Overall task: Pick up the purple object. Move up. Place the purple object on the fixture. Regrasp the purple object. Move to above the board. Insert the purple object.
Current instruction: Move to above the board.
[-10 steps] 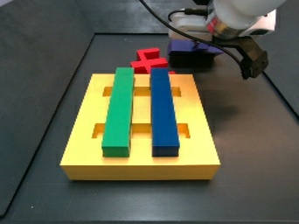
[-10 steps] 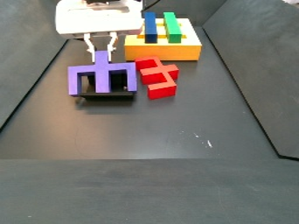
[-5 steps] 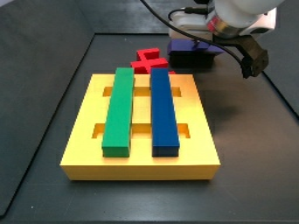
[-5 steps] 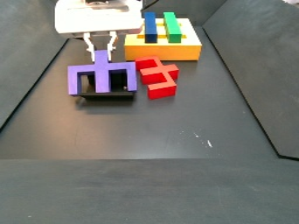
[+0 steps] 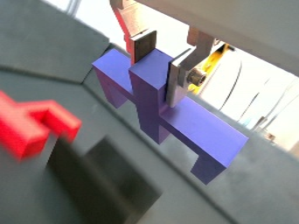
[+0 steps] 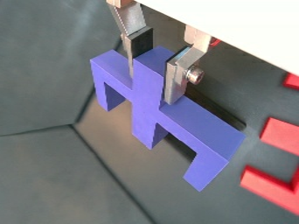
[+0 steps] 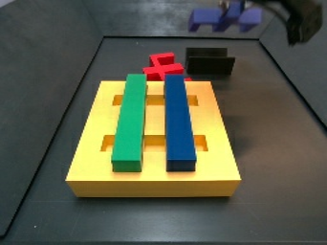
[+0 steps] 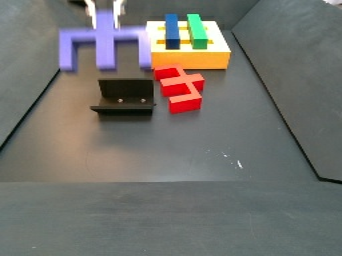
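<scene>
Wrist views: in both wrist views the gripper (image 5: 162, 59) (image 6: 158, 54) has its jaws clenched on the central stub of the purple object (image 5: 163, 109) (image 6: 158, 109); a silver finger (image 6: 177, 77) presses each side of the stub, and the wide bar hangs below them, clear of the dark floor.
Red cross block (image 5: 33, 129): lies on the floor off to one side, well apart from the held piece.
Side view, board end: the purple object (image 7: 212, 17) is blurred and high above the fixture (image 7: 209, 62), which stands bare beside the red block, behind the board (image 7: 90, 144).
Board contents: the green bar (image 7: 129, 120) and the blue bar (image 7: 179, 117) lie across its slots.
Side view, opposite end: the purple object (image 8: 98, 46) hangs in the air above the empty fixture (image 8: 126, 97); the gripper (image 8: 106, 12) is mostly cut off by the frame edge.
Step in hand: regrasp looks done; lift straight up off the fixture.
Doing it well: keep rising straight and hold the piece level.
Jaw opening: narrow, only stub-wide.
</scene>
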Available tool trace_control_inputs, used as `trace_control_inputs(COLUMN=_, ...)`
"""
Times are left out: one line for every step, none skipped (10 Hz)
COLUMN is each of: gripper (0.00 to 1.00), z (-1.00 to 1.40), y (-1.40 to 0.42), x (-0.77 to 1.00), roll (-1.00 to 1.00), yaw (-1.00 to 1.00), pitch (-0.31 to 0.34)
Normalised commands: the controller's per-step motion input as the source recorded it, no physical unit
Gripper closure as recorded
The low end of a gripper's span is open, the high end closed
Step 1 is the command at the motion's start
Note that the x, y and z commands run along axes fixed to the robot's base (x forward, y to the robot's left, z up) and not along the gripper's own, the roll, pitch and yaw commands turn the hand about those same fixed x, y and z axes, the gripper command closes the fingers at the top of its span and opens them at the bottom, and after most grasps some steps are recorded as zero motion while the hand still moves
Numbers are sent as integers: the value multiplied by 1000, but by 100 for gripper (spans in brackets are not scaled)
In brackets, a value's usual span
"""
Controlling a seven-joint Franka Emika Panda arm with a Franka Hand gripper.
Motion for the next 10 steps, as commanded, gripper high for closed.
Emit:
trace_control_inputs(gripper=100, z=1400, y=-12, x=-47, roll=-31, yaw=-28, pitch=83)
trace_control_inputs(gripper=100, z=1400, y=-16, x=-40, roll=-11, yaw=-16, pitch=79)
trace_control_inputs(gripper=100, z=1400, y=-20, x=-25, roll=-11, yaw=7, pitch=90)
trace_control_inputs(gripper=100, z=550, y=-18, x=11, roll=-13, yaw=14, pitch=106)
trace_control_inputs(gripper=100, z=202, y=-12, x=34, roll=2, yaw=24, pitch=109)
trace_control_inputs(gripper=100, z=277, y=-1400, x=-1121, roll=-1000, yaw=-38, pitch=36)
trace_control_inputs(gripper=100, z=284, y=-1400, x=-1136, roll=-1000, yaw=-36, pitch=25)
trace_control_inputs(gripper=100, z=298, y=-1400, x=-1262, roll=-1000, yaw=-23, pitch=-18)
trace_control_inputs(gripper=100, z=279, y=-1400, x=-1298, roll=-1000, yaw=-15, pitch=-29)
trace_control_inputs(gripper=100, z=288, y=-1400, x=-1318, roll=-1000, yaw=-12, pitch=-39)
